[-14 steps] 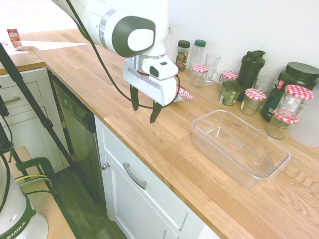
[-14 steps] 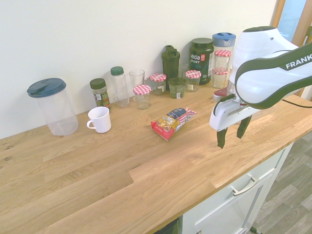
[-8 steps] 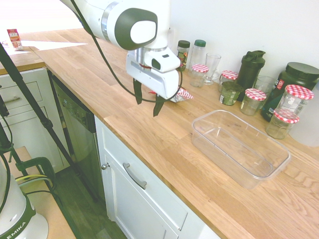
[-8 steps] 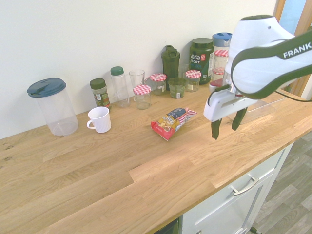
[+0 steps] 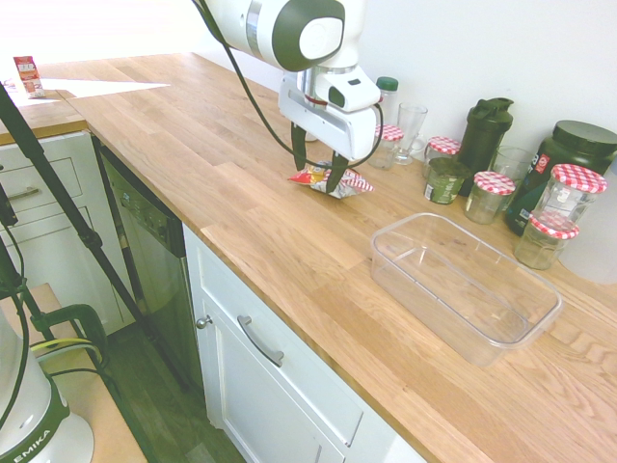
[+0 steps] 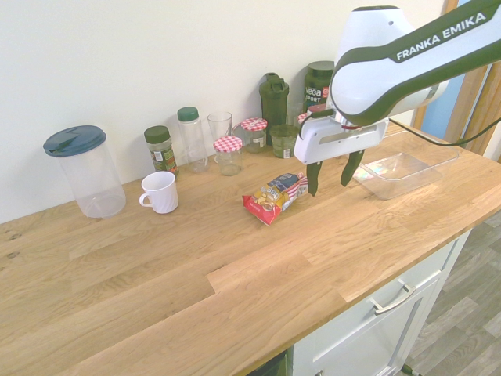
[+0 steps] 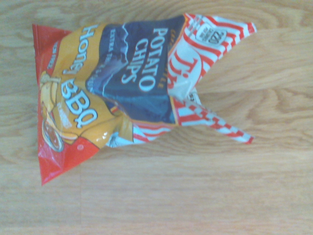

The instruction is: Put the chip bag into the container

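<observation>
A long wooden countertop (image 5: 289,251) fills both exterior views, its far ends cut off by the picture edges. The white Franka arm (image 6: 391,63) enters from above, its upper links out of frame. The clear plastic container (image 5: 463,285) sits around the middle of the counter's depth, well apart from the bag; in the second exterior view the arm covers only a little of it and most of it shows (image 6: 407,168). The gripper (image 6: 329,178) points straight down with its fingers spread wide and nothing between them, hanging above the striped end of the chip bag (image 6: 275,196). In the first exterior view one finger hides part of the bag (image 5: 328,180). The wrist view shows the bag (image 7: 132,88) lying flat on the wood, printed "Honey BBQ Potato Chips"; smaller print is too blurred to read.
</observation>
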### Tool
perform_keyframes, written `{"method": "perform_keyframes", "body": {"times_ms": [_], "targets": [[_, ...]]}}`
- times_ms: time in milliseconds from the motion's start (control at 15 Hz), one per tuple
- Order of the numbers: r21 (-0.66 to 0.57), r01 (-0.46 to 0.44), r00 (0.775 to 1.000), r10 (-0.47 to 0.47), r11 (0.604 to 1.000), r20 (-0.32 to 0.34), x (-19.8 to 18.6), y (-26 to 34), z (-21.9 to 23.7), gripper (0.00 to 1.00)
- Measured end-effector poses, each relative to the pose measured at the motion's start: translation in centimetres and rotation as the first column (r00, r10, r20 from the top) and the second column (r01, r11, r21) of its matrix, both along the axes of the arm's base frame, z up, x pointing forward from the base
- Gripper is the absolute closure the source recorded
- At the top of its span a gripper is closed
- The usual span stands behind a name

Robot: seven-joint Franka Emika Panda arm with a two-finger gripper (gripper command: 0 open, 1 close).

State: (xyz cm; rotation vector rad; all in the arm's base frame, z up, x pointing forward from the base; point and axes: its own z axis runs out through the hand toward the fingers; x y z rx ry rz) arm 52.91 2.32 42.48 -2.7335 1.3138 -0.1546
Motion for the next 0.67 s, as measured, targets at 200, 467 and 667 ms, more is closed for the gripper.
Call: {"method": "perform_keyframes", "body": {"times_ms": [200,467,667], "targets": [[0.013,0.009,1.000,-0.010,1.000,0.008,1.7,-0.3,0.2,0.00],[0.017,0.007,1.000,-0.007,1.000,0.015,3.6,-0.3,0.1,1.00],[0.011,0.007,1.000,-0.007,1.000,0.022,5.2,-0.6,0.0,1.00]]}}
